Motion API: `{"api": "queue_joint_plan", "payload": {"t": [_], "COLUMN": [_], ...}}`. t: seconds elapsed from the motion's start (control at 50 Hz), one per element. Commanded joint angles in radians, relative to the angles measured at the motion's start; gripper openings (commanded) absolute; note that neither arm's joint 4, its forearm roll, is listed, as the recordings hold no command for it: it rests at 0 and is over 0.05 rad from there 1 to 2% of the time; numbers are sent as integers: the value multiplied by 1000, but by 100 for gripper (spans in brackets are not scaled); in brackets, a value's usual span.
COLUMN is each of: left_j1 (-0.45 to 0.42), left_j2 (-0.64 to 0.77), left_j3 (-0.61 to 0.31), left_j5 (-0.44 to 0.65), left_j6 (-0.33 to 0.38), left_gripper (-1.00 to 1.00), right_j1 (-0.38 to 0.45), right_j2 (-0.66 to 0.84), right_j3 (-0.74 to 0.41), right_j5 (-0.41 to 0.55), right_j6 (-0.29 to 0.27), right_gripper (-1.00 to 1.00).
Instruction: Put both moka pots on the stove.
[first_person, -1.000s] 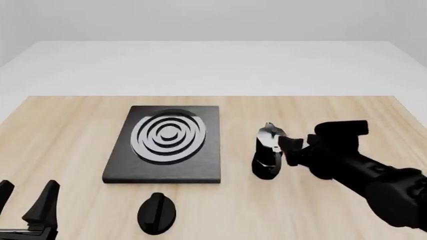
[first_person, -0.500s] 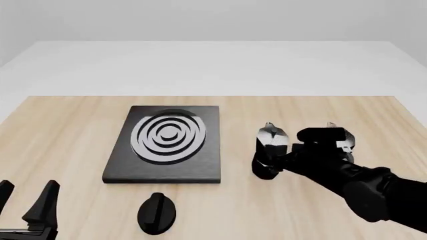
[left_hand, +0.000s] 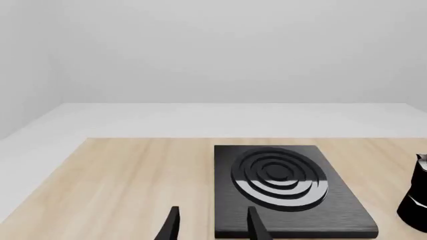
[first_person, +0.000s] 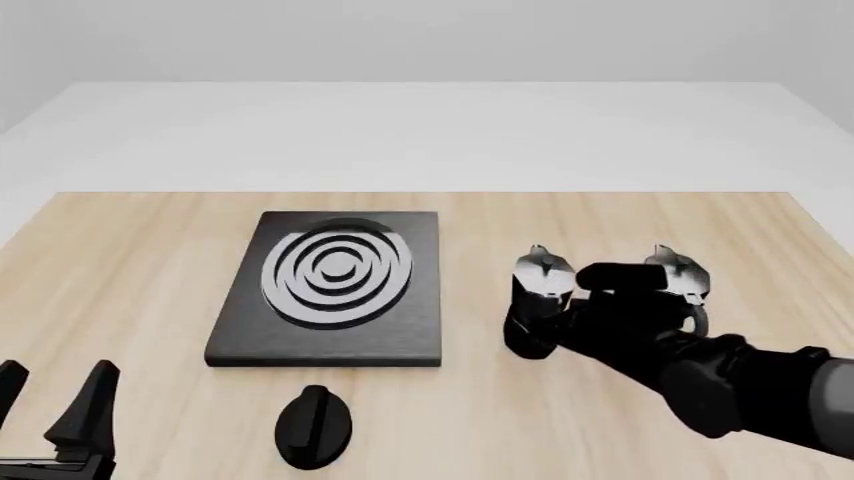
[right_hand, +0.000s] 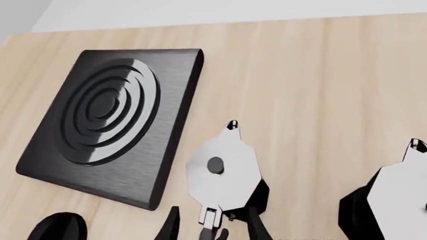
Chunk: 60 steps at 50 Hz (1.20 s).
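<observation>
Pale wood tabletop under a plain grey backdrop. Both moka pots stand right of centre, off the stove: nearer pot just beside the slab's right edge, second pot further right. Right claw, fingers apart, straddles the nearer pot's handle, apparently lining up a grasp. Left claw waits lower left, fingers apart, empty, near the round knob.

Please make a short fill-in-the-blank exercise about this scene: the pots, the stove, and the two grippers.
1. The number of moka pots standing on the stove is ____.
2. The nearer moka pot stands on the ____ side of the stove in the front view.
3. The arm reaching toward that pot is the ____ one.
4. The left gripper holds ____.

Missing words: zero; right; right; nothing
</observation>
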<state>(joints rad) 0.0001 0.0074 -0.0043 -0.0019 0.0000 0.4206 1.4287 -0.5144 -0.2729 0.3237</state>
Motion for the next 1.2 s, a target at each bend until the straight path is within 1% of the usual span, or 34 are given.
{"api": "queue_joint_plan", "payload": {"t": [0.02,0.04,0.08,0.12,0.16,0.18,0.2,0.22,0.24,0.26,0.28,0.3,0.32,0.34,0.38,0.46,0.48,0.62,0.64,0.68,0.7,0.74,0.78,0.84,0.88,0.9,0.98,1.08,1.12,1.2], "left_j1": [0,0,0,0,0,0,0,0,0,0,0,0,0,0,0,0,0,0,0,0,0,0,0,0,0,0,0,0,0,0], "left_j2": [0,0,0,0,0,0,0,0,0,0,0,0,0,0,0,0,0,0,0,0,0,0,0,0,0,0,0,0,0,0], "left_j3": [0,0,0,0,0,0,0,0,0,0,0,0,0,0,0,0,0,0,0,0,0,0,0,0,0,0,0,0,0,0], "left_j5": [0,0,0,0,0,0,0,0,0,0,0,0,0,0,0,0,0,0,0,0,0,0,0,0,0,0,0,0,0,0], "left_j6": [0,0,0,0,0,0,0,0,0,0,0,0,0,0,0,0,0,0,0,0,0,0,0,0,0,0,0,0,0,0], "left_gripper": [100,100,100,100,100,100,100,100,100,100,100,100,100,100,100,100,100,100,100,100,100,100,100,100,100,100,100,100,100,100], "right_j1": [5,5,1,-1,-8,13,-18,-5,9,-3,24,24,19,27,26,41,37,58,52,60,56,72,84,85,82,87,87,87,88,95], "right_j2": [31,33,30,34,36,44,31,47,62,41,58,58,50,60,50,52,44,21,1,-5,-18,-34,-67,-85,-110,-114,-143,-168,-174,-161], "right_j3": [7,6,7,11,14,11,22,10,4,14,2,2,3,0,-3,-9,-7,-25,-25,-39,-38,-49,-62,-78,-86,-93,-108,-149,-174,-217], "right_j5": [-17,-17,-16,-21,-18,-29,-27,-26,-26,-30,-27,-27,-28,-30,-25,-22,-23,-11,-9,6,5,14,31,57,66,74,92,124,139,157], "right_j6": [23,30,23,35,35,57,43,46,69,53,66,66,49,57,45,50,38,28,11,14,3,-3,-30,-30,-53,-51,-75,-110,-138,-164], "right_gripper": [100,100,100,100,100,100,-100,-100,-100,-100,-100,-100,-100,-100,-100,-100,-100,-100,-100,-100,-100,-100,-100,-100,-100,-100,-100,-100,-100,-100]}}
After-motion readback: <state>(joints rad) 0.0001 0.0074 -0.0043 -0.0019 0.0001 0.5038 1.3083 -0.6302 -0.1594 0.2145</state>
